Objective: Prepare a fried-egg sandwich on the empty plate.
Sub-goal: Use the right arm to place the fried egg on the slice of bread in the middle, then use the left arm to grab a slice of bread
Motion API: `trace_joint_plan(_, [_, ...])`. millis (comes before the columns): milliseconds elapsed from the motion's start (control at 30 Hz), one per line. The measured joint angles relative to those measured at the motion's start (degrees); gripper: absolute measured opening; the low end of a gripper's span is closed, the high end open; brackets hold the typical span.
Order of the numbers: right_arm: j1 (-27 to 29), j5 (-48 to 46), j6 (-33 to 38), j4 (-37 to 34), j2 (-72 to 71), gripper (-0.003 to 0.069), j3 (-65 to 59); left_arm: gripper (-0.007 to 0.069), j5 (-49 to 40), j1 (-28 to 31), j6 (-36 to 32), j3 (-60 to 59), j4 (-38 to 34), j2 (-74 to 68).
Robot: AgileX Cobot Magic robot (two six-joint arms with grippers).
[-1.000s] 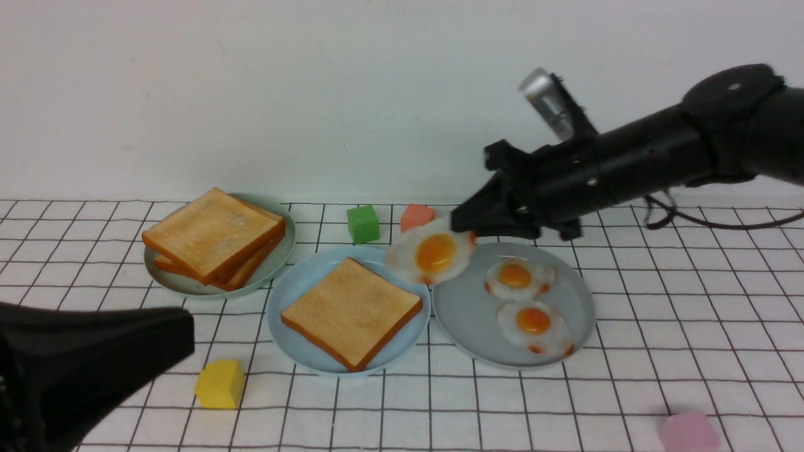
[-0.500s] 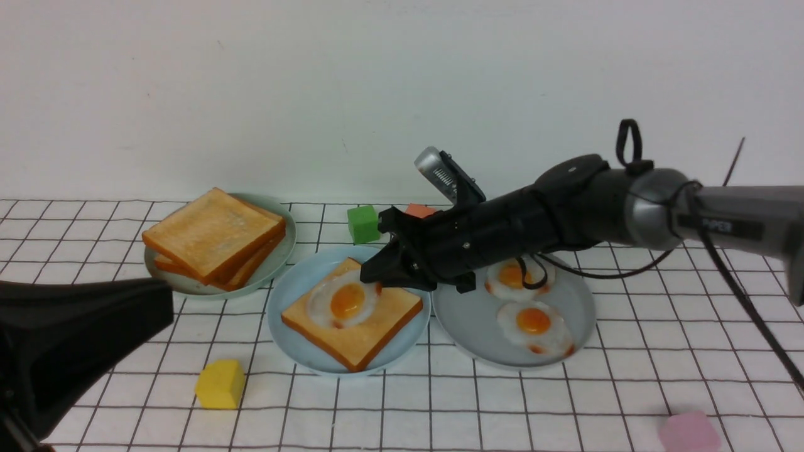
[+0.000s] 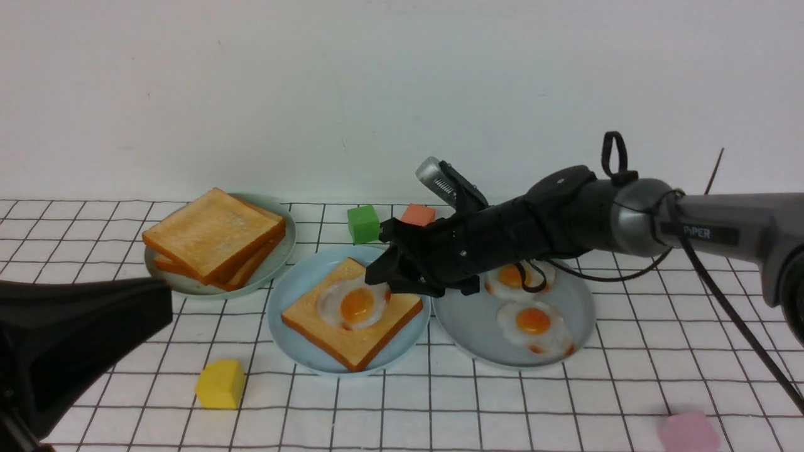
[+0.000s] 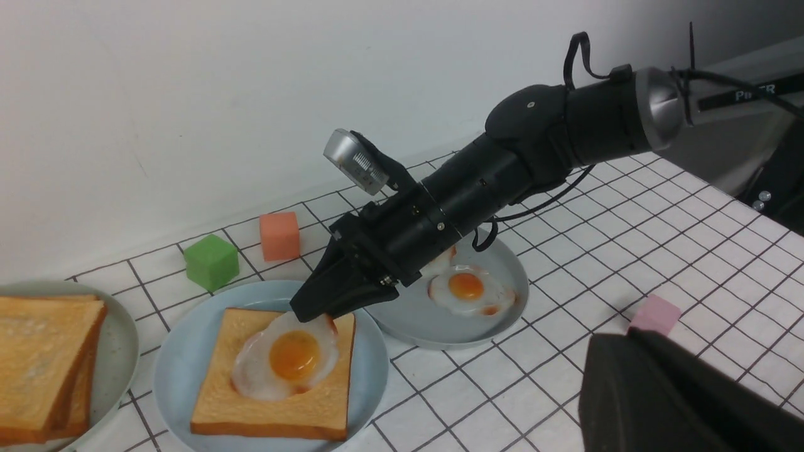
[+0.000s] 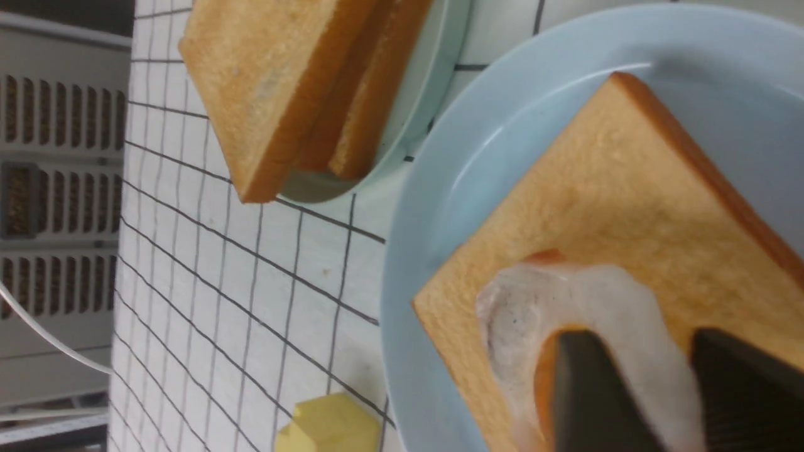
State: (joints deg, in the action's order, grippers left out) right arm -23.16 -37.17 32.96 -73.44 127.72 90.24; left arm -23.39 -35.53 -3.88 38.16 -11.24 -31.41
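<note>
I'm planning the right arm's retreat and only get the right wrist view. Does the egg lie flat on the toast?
Observer: Yes. In the front view the fried egg lies flat on the toast slice, yolk up, with the right gripper at its rim.
Operator: Where's the other gripper?
Observer: The left gripper is shut, high at the near left, apart from the blue plate.
Operator: What's under my arm?
Observer: The grey plate, with two more eggs on it.

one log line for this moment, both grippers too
fried egg flat on toast slice, blue plate | right gripper open at egg's edge | left gripper shut | second slice not yet on
</note>
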Motion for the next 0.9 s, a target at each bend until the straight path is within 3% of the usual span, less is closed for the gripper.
trace_joint_plan(33, [0.5,-0.7,0.0,1.0,-0.2,0.0360,0.1,0.0000,-0.4,0.0,0.0,0.0,0.0,0.0])
trace_joint_plan(167, [3.7,-3.5,-0.1,4.7,-1.9,0.0470,0.1,0.0002,-3.7,0.0,0.1,0.0,0.0,0.0])
trace_joint_plan(300, [8.8,-6.8,-3.2,11.8,-6.2,0.0476,0.1,0.0003,-6.7,0.0,3.4,0.0,0.0,-0.8])
trace_joint_plan(400, [12.5,-10.4,-5.8,18.5,-11.1,0.0423,0.1,0.0003,-7.4,0.0,7.7,0.0,0.1,-3.4])
trace_joint_plan(467, [14.2,-15.6,-9.0,26.8,-16.7,0.0336,-0.2,0.0001,-8.1,0.0,12.1,0.1,0.4,-8.4])
trace_joint_plan(500, [14.3,-16.2,-9.6,28.2,-17.8,0.0318,-0.4,0.0000,-8.3,0.0,12.6,0.3,0.5,-9.5])
trace_joint_plan(567, [13.9,-18.1,-13.1,36.6,-25.4,0.0196,-3.6,-0.0013,-9.8,0.0,14.2,2.5,2.3,-18.3])
trace_joint_plan(600, [13.9,-18.0,-13.3,37.1,-26.0,0.0196,-4.0,-0.0013,-9.8,0.0,14.2,2.5,2.5,-19.0])
trace_joint_plan(700, [12.3,-17.5,-14.6,42.2,-34.7,0.0095,-9.9,-0.0013,-11.8,0.5,14.4,7.3,5.9,-28.4])
trace_joint_plan(800, [10.3,-15.5,-15.0,44.1,-45.9,0.0043,-17.0,-0.0013,-13.4,5.2,13.9,13.2,7.1,-38.0])
trace_joint_plan(900, [7.5,-15.4,-14.9,44.4,-55.1,0.0034,-23.1,-0.0013,-13.8,14.3,9.3,18.7,6.0,-45.8])
